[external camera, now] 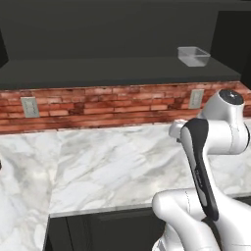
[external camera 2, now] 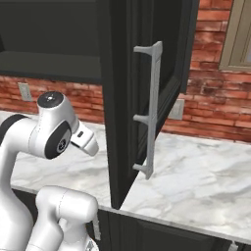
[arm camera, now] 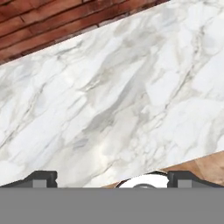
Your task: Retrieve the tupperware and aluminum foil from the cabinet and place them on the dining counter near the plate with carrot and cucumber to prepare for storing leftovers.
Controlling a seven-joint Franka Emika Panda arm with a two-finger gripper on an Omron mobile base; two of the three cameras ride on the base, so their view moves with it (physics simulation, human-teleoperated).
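Left base view: tupperware [external camera: 193,56] on cabinet [external camera: 98,29] shelf, right end.
Gripper [arm camera: 112,178] fingers spread wide, empty, over marble wall counter [arm camera: 109,100].

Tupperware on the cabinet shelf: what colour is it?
Translucent grey tupperware; clearest in the left base view.

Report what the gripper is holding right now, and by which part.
Nothing is held. The gripper is open over the marble wall counter, its fingertips wide apart with nothing between them. The tupperware sits on the cabinet shelf.

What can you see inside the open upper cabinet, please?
The tupperware sits on the cabinet shelf, far right. The rest of the visible shelf is bare; no foil box is visible.
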